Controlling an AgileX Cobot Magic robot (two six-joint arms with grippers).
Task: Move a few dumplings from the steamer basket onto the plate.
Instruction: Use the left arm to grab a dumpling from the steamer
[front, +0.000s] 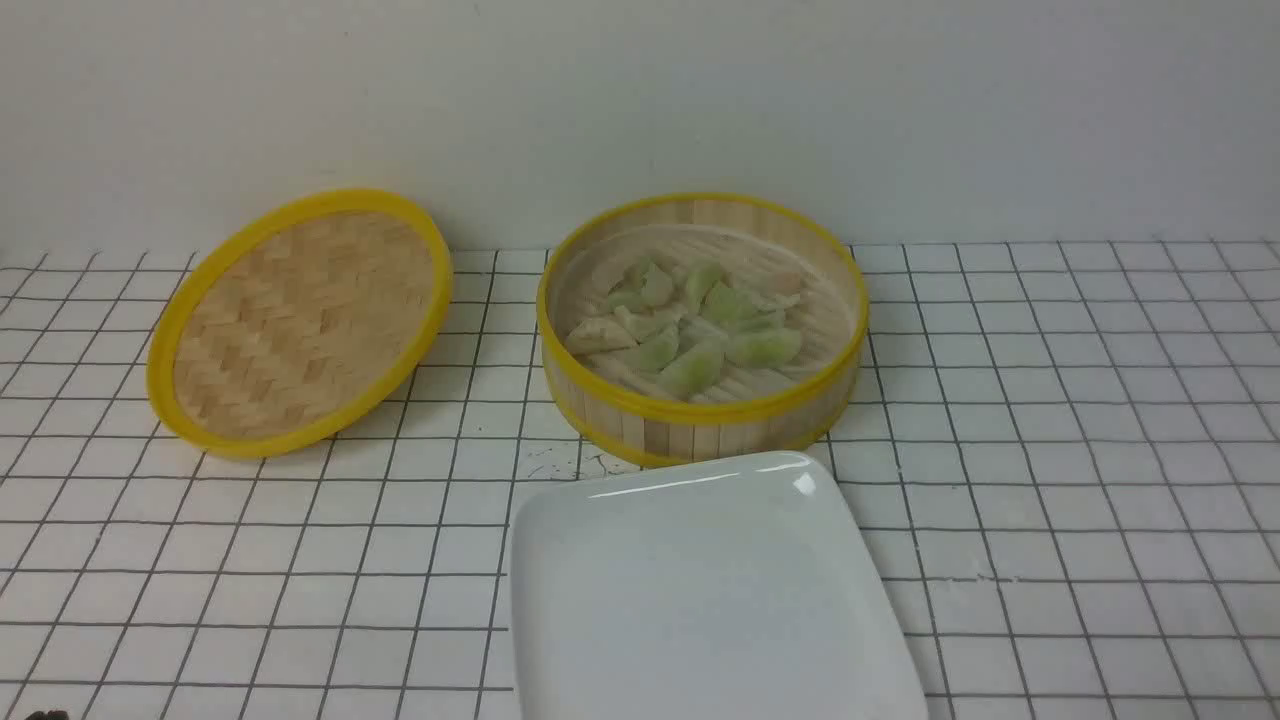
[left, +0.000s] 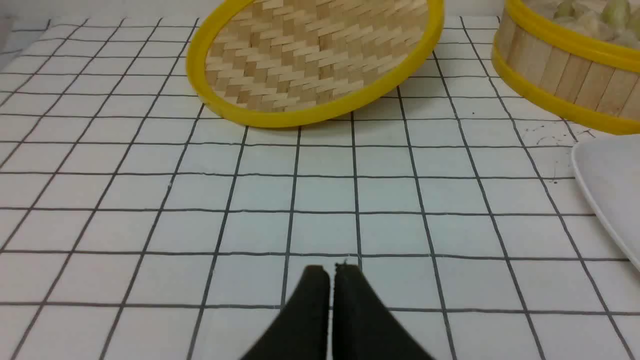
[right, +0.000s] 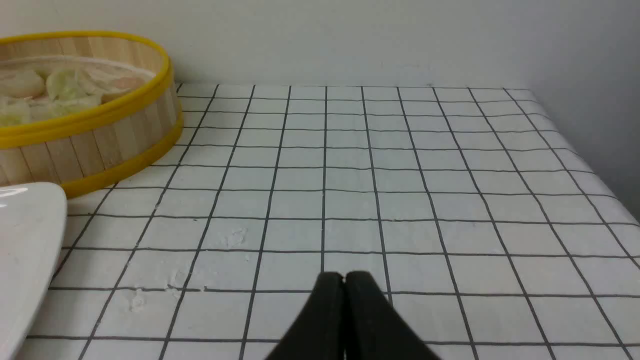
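Nearest me, both tools sit low over the gridded tablecloth (front: 1050, 450). In the left wrist view, the left gripper (left: 332, 272) shows two black fingers pressed together, pinching nothing. The right gripper (right: 344, 277) reads the same in its own view. Neither appears in the front view.

Next out, the plate (front: 700, 600) fills the bottom centre of the front frame, bare. Just behind it stands the steamer basket (front: 700, 432), centre frame, slightly right. The dumplings (front: 690, 325) lie heaped on its floor, long axes pointing every way. The lid (front: 300, 320) rests tilted at centre left.

The basket lies ahead of both tools: upper right in the left wrist frame, upper left in the right. I judge the right arm marginally nearer. The fingers must spread before reaching in over the basket wall.
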